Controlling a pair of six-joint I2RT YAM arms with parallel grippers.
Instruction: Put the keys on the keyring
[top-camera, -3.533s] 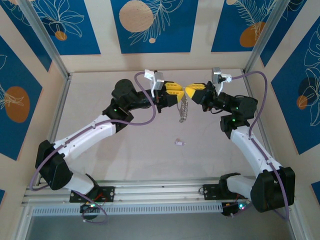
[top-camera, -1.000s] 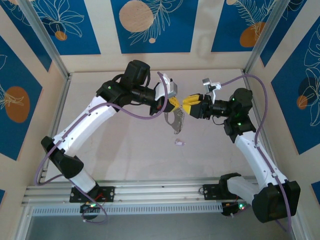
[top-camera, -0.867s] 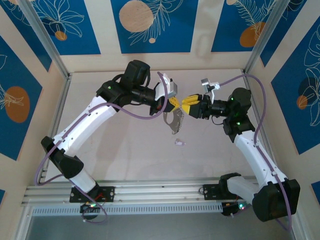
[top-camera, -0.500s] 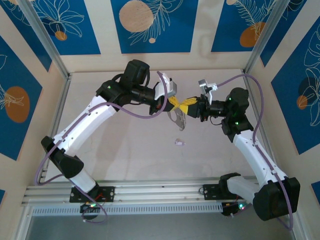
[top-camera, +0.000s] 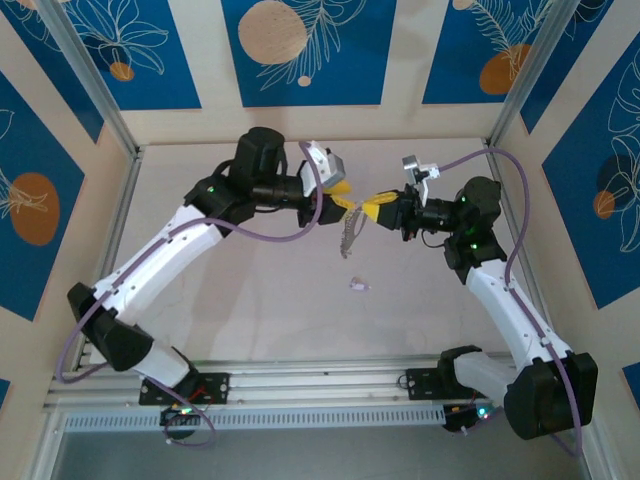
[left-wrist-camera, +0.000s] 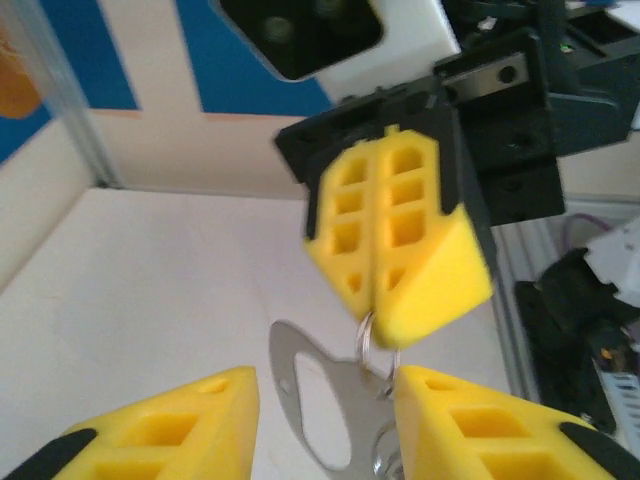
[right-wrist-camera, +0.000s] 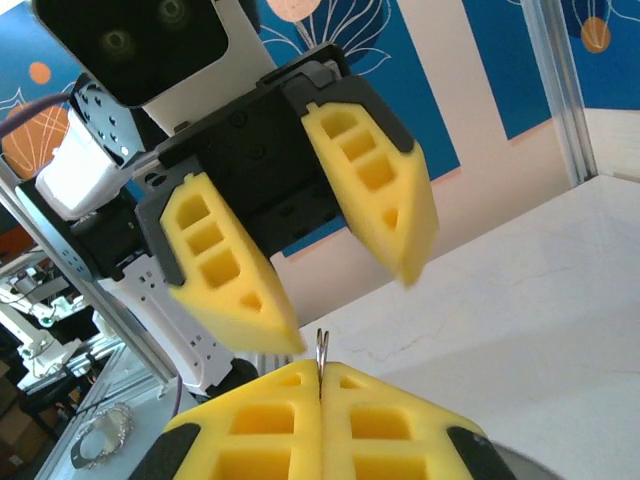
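- The right end effector is clenched flat, its yellow pads pinching the thin top edge of the keyring. The ring hangs from that pinch in mid-air, well above the desk.
- The left end effector faces it nose to nose with its fingers spread apart and gripping nothing. In its wrist view the ring's flat metal loop dangles between the two pads. I can't tell whether the nearer pad brushes it.
- A cluster of small silvery pieces trails down the hanging loop, too fine to make out singly.
- One loose key lies on the desk, below the ring and well apart from both arms.
- I'd guess the step is a mid-air regrip, so the ring can be steadied for threading.
- To do it well, the left pads should close lower down on the flat of the loop, not on the thin wire the right side pinches. Both grips then have room.
- The right side ought to hold firm until the left pads are seated, because the ring hangs free and could swing or twist away.
- Move slowly; the two sets of fingers are very close.
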